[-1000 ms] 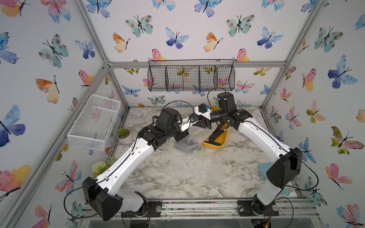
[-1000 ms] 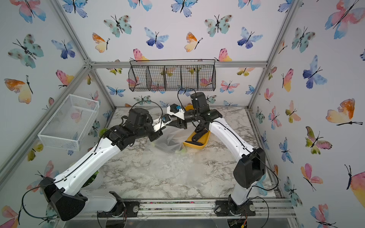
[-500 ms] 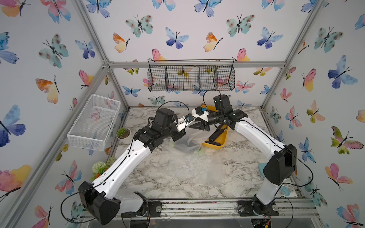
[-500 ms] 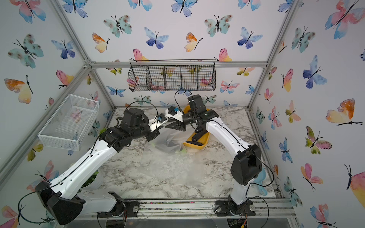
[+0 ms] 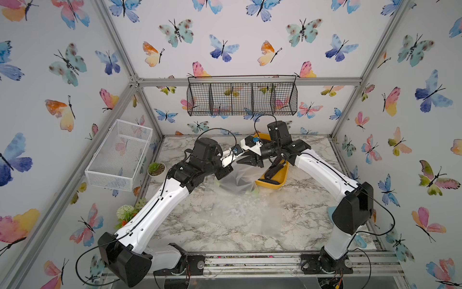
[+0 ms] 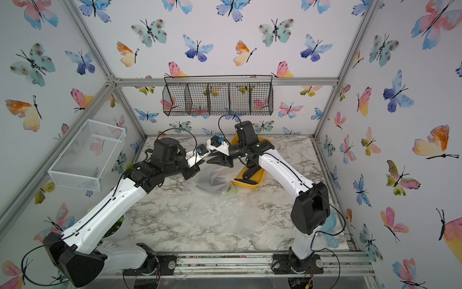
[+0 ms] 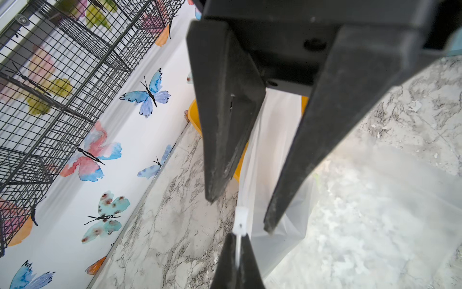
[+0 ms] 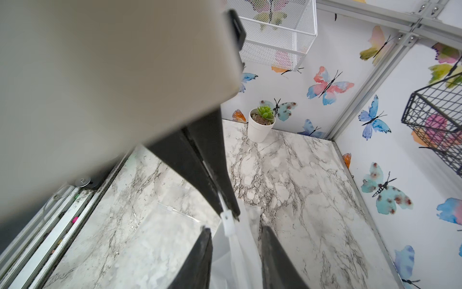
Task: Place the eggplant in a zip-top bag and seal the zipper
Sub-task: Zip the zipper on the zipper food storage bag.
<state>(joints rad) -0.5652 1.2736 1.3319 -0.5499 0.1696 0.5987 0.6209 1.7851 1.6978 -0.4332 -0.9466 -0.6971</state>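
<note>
A clear zip-top bag (image 5: 237, 177) hangs lifted by its top edge beside the yellow tray. My left gripper (image 7: 237, 235) is shut on the bag's zipper strip, right behind the white slider (image 7: 240, 217). My right gripper (image 8: 235, 229) is open; its fingers (image 8: 206, 250) stand on either side of the strip just past the slider (image 8: 227, 220), apart from it. In both top views the two grippers meet tip to tip, left (image 5: 235, 159) against right (image 5: 247, 160).
The yellow tray (image 5: 283, 179) holds dark eggplant-like pieces. A second clear bag (image 5: 245, 215) lies flat mid-table. A small potted plant (image 5: 156, 169) stands at the left wall under a white mesh basket (image 5: 120, 155). A black wire basket (image 5: 242, 97) hangs on the back wall.
My right gripper has narrowed its jaws around the bag's top edge. The left gripper has drawn back slightly, still holding the strip.
</note>
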